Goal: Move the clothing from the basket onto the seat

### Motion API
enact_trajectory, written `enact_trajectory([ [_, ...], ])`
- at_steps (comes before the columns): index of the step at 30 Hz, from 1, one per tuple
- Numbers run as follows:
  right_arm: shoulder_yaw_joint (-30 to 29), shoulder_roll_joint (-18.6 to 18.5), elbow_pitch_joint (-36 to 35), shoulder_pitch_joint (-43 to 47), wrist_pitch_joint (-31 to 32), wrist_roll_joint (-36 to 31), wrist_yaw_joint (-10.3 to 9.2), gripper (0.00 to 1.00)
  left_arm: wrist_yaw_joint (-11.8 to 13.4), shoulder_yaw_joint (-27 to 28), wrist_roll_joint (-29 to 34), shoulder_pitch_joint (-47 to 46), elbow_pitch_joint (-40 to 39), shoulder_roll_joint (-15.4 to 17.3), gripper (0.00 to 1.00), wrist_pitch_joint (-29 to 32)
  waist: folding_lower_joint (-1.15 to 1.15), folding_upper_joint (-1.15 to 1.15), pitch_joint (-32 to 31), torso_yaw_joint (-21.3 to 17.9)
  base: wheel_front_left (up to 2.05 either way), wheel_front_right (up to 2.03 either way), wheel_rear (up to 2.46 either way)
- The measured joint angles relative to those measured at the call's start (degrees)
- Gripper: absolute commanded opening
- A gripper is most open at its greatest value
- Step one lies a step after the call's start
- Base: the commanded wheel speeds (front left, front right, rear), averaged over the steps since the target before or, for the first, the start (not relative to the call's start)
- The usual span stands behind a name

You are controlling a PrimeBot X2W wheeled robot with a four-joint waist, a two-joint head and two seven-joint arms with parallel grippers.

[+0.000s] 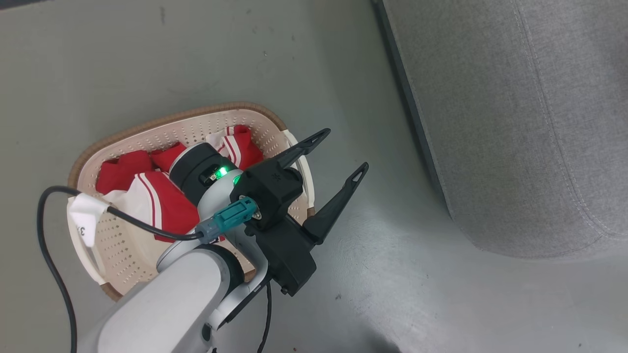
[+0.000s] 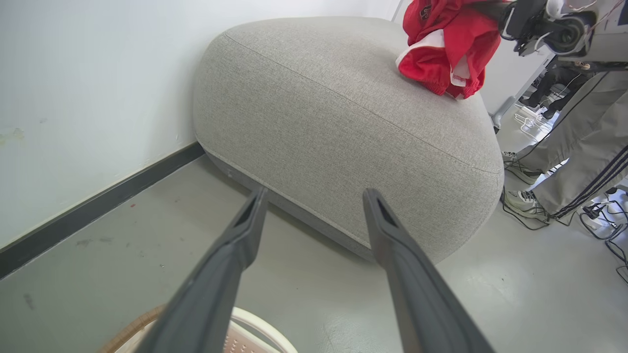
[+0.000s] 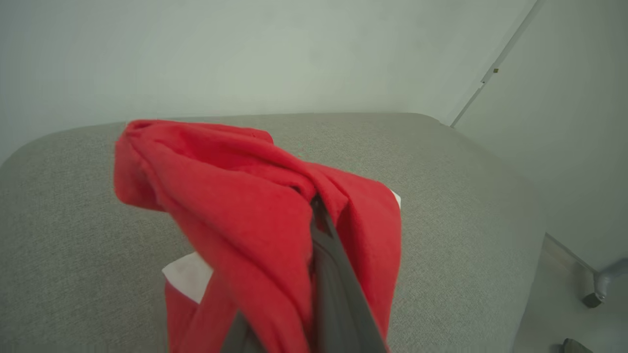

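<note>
The cream basket (image 1: 147, 127) stands on the floor at the left with red clothing (image 1: 167, 201) with white trim piled in it. My left gripper (image 1: 346, 149) hovers open over the basket's right rim, its fingers pointing at the grey seat (image 1: 515, 122) and holding nothing. In the right wrist view my right gripper (image 3: 319, 215) is shut on a red garment (image 3: 235, 206) that drapes over its fingers above the seat (image 3: 490, 220). The left wrist view shows that garment (image 2: 441, 44) hanging onto the far top of the seat (image 2: 343, 122).
A white wall with a dark baseboard (image 2: 98, 206) runs behind the seat. A person's legs (image 2: 579, 147) stand to the seat's right among floor cables (image 2: 603, 215). A black cable (image 1: 49, 235) loops from my left arm over the basket's left side.
</note>
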Motion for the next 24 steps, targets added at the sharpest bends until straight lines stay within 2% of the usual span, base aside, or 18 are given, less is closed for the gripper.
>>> enact_trajectory([
  [6, 2.1, 1.5, 3.3, 0.0, 1.6, -0.9, 0.04, 0.00, 0.0, 0.1, 0.0, 0.0, 0.3, -0.2, 1.00, -0.5, 0.00, 0.00, -0.1, 0.3, 0.00, 0.00, 0.00],
  [12, 3.5, 1.5, 7.0, -0.1, 4.1, -1.3, 1.22, 0.00, -0.1, 0.2, -0.2, 0.0, 1.3, -0.6, 1.00, -1.4, 0.00, 0.00, -1.1, 0.6, 0.00, 0.00, 0.00],
  [13, 3.7, 1.6, 7.3, -0.1, 4.4, -1.5, 1.43, 0.23, -0.1, 0.2, -0.2, 0.0, 1.5, -0.6, 1.00, -1.5, 0.00, 0.00, -1.3, 0.6, 0.00, 0.00, 0.00],
  [14, 3.7, 1.6, 7.3, -0.1, 4.4, -1.5, 1.43, 0.38, -0.1, 0.2, -0.2, 0.0, 1.5, -0.6, 1.00, -1.5, 0.00, 0.00, -1.3, 0.6, 0.00, 0.00, 0.00],
  [15, 3.9, 1.7, 7.7, -0.1, 4.6, -1.6, 1.47, 0.72, -0.1, 0.2, -0.2, 0.0, 1.6, -0.6, 1.00, -1.5, 0.00, 0.00, -1.5, 0.6, 0.00, 0.00, 0.00],
  [16, 4.4, 2.1, 8.3, -0.1, 5.1, -1.6, 2.05, 1.00, -0.1, 0.2, -0.2, 0.0, 2.1, -0.6, 1.00, -2.0, -0.01, 0.00, -1.9, 0.7, 0.00, 0.00, 0.00],
  [24, 6.7, 2.6, 8.9, -0.1, 5.1, -4.0, 2.89, 1.00, 0.0, 1.2, -0.9, 0.7, 3.5, -0.5, 1.00, -3.5, -0.01, 0.00, -4.3, 0.7, 0.00, 0.00, 0.00],
])
